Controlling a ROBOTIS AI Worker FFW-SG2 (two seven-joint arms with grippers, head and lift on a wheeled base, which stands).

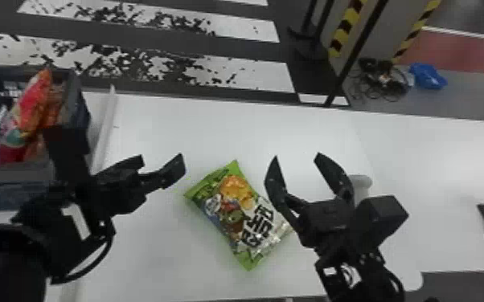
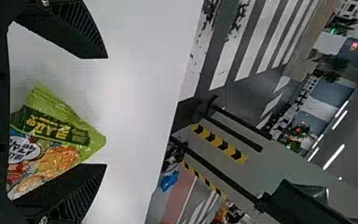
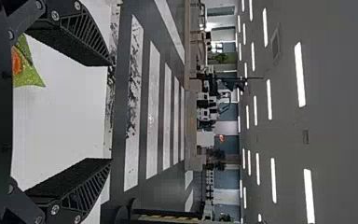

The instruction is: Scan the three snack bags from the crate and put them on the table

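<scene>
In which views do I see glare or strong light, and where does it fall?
Head view: pale glare on the white table, toward its right side; left wrist view: a soft bright patch on it near the snack bag; right wrist view: ceiling lights glow as bright strips.

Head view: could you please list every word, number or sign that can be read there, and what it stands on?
"1", or a white mark so shaped: on the left arm.
Green snack bag: large dark lettering, too blurred to quote surely.
Crate: no lettering to be seen.
Red-orange snack bag in the crate: nothing readable.
</scene>
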